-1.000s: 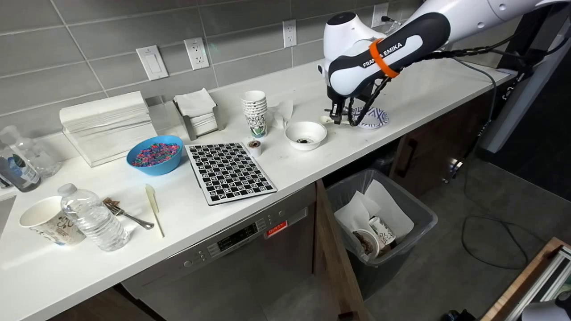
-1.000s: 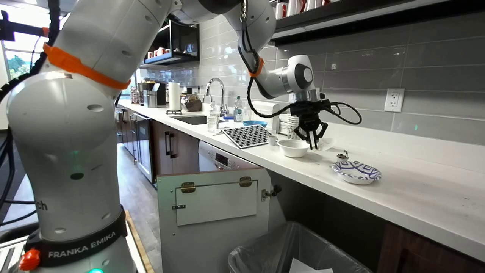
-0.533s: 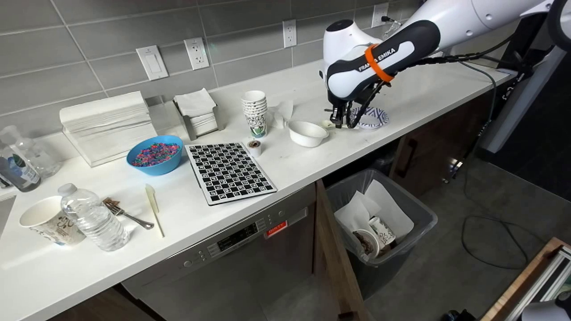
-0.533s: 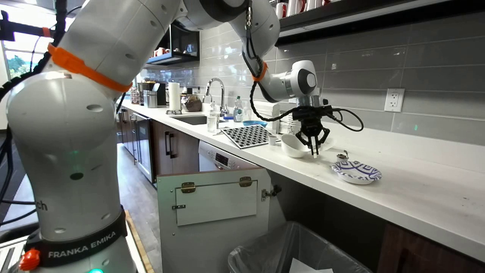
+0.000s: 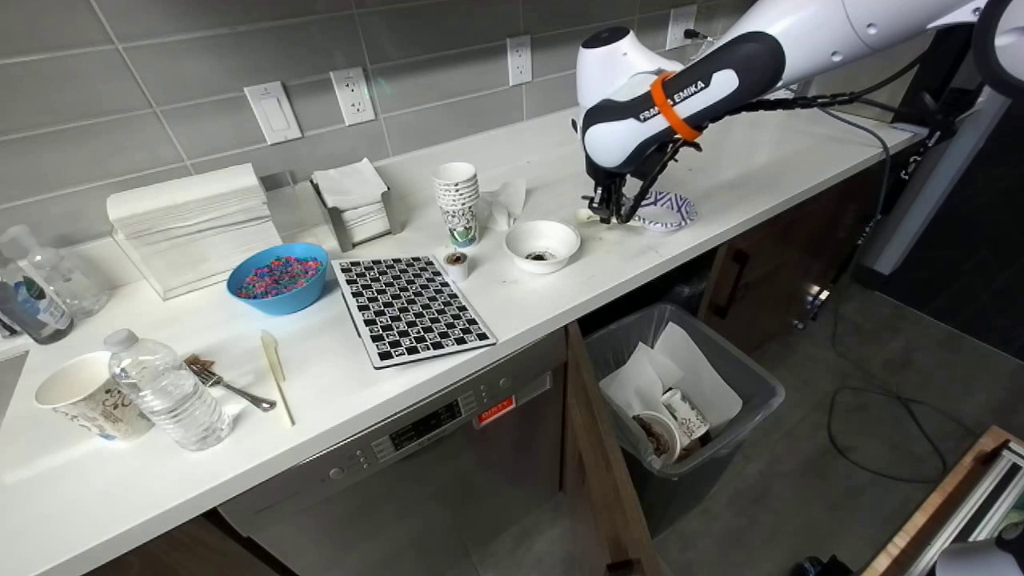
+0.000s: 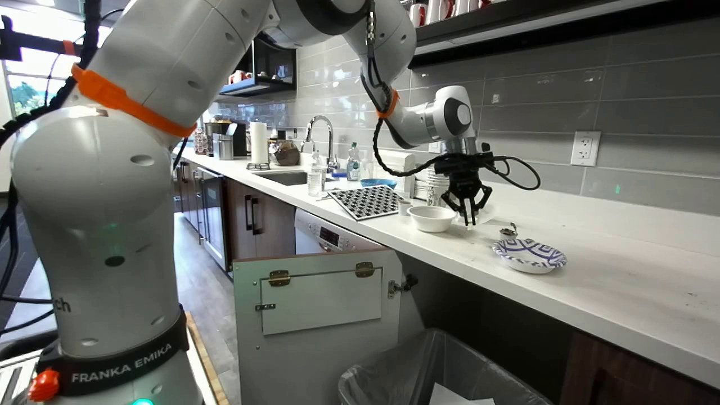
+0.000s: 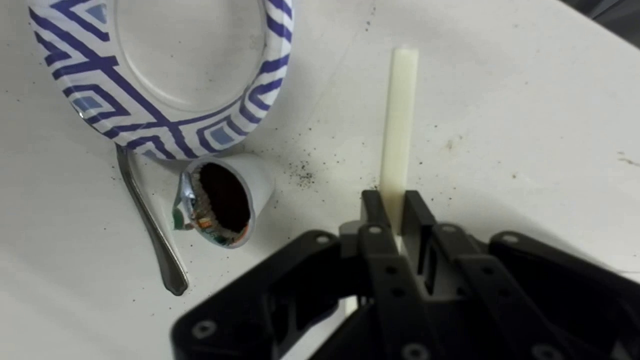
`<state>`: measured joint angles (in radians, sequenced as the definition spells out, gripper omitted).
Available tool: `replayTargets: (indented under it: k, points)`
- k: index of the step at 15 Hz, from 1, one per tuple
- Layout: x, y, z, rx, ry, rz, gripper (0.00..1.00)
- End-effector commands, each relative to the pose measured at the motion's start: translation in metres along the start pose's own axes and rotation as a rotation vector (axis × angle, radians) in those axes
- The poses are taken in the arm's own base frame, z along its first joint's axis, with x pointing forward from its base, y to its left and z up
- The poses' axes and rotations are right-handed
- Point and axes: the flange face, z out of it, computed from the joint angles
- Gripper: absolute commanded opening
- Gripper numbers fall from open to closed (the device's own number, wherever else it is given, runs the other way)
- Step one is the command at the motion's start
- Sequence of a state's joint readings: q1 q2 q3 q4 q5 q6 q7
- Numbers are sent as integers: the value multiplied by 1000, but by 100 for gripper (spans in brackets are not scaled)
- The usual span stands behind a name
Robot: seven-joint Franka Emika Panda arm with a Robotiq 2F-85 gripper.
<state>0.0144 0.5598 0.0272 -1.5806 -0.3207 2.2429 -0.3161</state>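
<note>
In an exterior view, the white bowl [image 6: 431, 220] sits just left of the tool [image 6: 470, 220]; a low swing could tip it. The tool pinches a pale flat handle [image 7: 399, 120], which might twist, being thin. To its left, an opened cup [image 6: 508, 234] could spill if brushed.

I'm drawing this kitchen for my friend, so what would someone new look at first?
The eye would probably go first to the big white arm looming on the left of an exterior view, its black gripper holding a pale utensil. Then comes the blue bowl of bright bits, beside the checkered board. In the wrist view, the purple-patterned dish stands out at the top left.
</note>
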Motion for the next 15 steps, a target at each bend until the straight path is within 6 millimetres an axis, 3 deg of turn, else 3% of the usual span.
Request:
replayTargets:
  k: [1,2,3,10,12,15]
  points:
    - [3,2,2,7,-11,25,4]
    - [3,3,6,9,-3,22,26]
    - [2,4,7,9,-7,23,40]
    - [3,4,11,-2,-27,29,92]
    - [6,1,0,-34,-12,32,100]
    - [11,-6,-17,-68,7,29,100]
